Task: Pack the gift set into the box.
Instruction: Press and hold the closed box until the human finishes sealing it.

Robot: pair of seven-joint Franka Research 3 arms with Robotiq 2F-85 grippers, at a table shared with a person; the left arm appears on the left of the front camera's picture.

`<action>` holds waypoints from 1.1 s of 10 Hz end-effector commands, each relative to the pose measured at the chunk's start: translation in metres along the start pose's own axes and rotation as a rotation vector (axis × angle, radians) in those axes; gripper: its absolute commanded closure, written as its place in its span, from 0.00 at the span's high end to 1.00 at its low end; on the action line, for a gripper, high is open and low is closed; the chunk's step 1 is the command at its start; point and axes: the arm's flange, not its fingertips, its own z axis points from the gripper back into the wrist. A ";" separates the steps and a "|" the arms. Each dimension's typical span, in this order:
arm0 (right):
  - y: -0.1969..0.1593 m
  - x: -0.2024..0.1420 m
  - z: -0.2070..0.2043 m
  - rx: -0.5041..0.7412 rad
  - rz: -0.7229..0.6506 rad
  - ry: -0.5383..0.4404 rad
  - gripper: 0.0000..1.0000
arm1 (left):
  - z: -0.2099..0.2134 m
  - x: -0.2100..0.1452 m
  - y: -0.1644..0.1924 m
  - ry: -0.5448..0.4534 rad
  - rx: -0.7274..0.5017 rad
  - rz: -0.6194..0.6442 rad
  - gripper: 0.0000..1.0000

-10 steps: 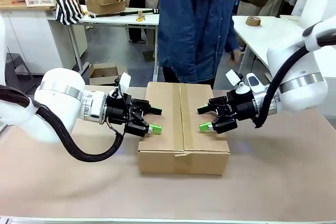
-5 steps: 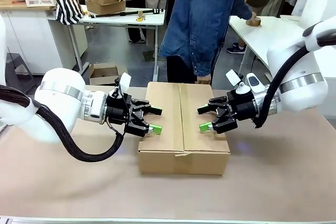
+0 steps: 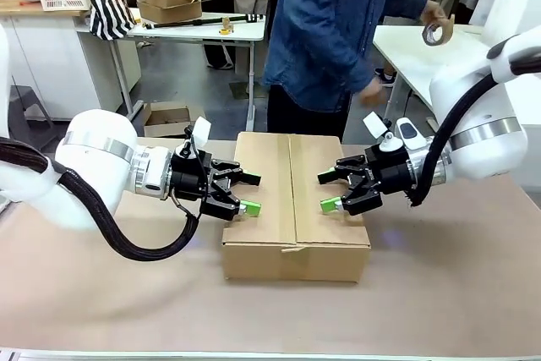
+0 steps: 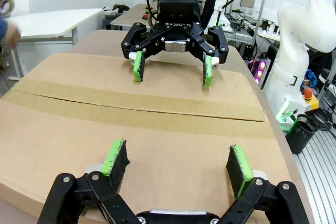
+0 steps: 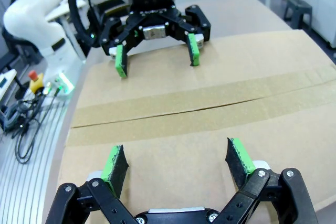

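Only the person has moved since the earlier frames — the figure in the denim jacket (image 3: 325, 31) has swung toward the upper right of the front view and now holds a roll of tape (image 3: 433, 34) up in one hand, while both arms sit as they did. Across the lower half of that view lies the brown-topped bench (image 3: 456, 293), and at its centre the box (image 3: 296, 209), its flaps folded down and meeting in a seam along the top. No gift set shows, so it is presumably already inside, though that cannot be confirmed. The left gripper (image 3: 250, 194) hovers at the box's left edge and the right gripper (image 3: 325, 192) at its right edge, each with jaws spread wide and nothing between them; the wrist views show the green pads (image 4: 116, 157) just above the cardboard.

Packing looks done; sealing seems in hand. Next, I judge, the flaps must be held flat while tape goes over the seam.
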 end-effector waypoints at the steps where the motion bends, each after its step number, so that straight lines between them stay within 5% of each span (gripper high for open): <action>1: 0.001 -0.005 -0.001 -0.003 -0.019 0.002 1.00 | 0.000 -0.005 0.000 -0.002 -0.002 0.010 1.00; 11: 0.001 -0.005 -0.001 -0.003 -0.019 0.002 1.00 | 0.000 -0.005 0.000 -0.002 -0.002 0.010 1.00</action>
